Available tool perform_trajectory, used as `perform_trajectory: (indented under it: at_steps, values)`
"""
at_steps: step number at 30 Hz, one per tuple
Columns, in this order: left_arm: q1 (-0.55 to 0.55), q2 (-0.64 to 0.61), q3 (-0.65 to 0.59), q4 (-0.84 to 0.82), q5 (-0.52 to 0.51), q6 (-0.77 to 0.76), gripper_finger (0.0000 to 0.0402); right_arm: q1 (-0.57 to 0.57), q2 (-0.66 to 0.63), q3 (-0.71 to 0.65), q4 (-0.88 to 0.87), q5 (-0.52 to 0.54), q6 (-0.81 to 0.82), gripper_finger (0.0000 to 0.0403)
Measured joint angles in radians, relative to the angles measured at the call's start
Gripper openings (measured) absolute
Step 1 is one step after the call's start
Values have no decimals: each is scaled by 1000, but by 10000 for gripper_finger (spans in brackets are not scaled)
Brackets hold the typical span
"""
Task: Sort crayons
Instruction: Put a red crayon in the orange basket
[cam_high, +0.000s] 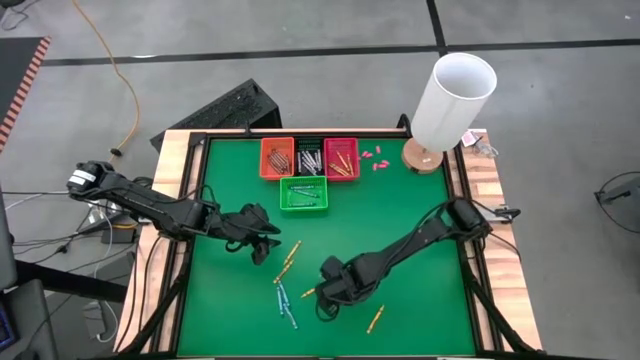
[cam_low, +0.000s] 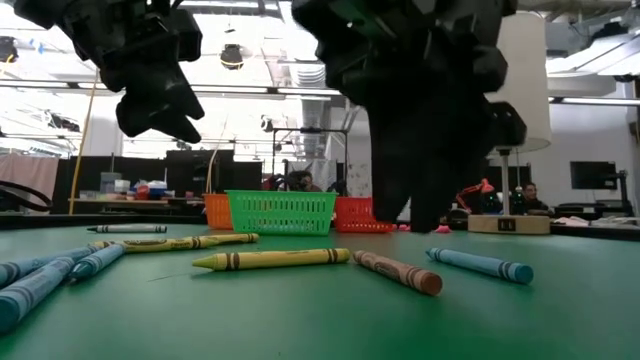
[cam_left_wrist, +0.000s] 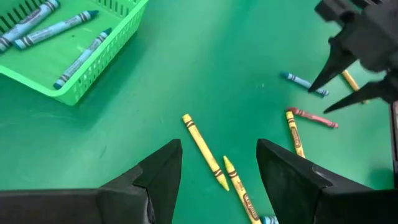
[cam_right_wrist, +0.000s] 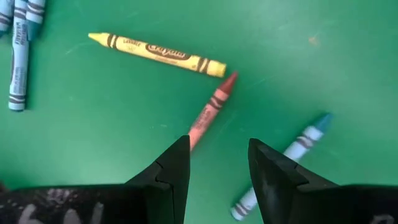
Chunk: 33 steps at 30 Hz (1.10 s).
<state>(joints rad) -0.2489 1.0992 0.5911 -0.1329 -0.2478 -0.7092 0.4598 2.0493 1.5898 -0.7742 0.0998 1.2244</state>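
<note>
Two end effectors open, empty: my right end effector (cam_right_wrist: 217, 165) low over red crayon (cam_right_wrist: 211, 111) on desk (cam_high: 420, 240); left end effector (cam_left_wrist: 217, 165) above yellow crayons (cam_left_wrist: 204, 151), nr green basket (cam_left_wrist: 93, 68).

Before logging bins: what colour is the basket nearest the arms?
Green; the high view shows it best.

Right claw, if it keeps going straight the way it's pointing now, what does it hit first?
Probably the reddish crayon: its near end lies between the open right claw fingers, just ahead of the tips. The yellow crayon lies beyond. How high the claw sits is hard to judge.
</note>
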Motion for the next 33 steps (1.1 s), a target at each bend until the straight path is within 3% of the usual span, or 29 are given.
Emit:
perform_trajectory:
  at_steps: [8, 14, 33]
  values:
    - [0, 0, 0, 4, -1, 1, 197, 4, 35, 0, 44, 12, 13, 156]
    - [0, 0, 0, 4, -2, 1, 197, 3, 35, 0, 24, 83, -34, 154]
    - [0, 0, 0, 3, -55, 10, 197, -12, 35, -8, 25, 83, -108, 127]
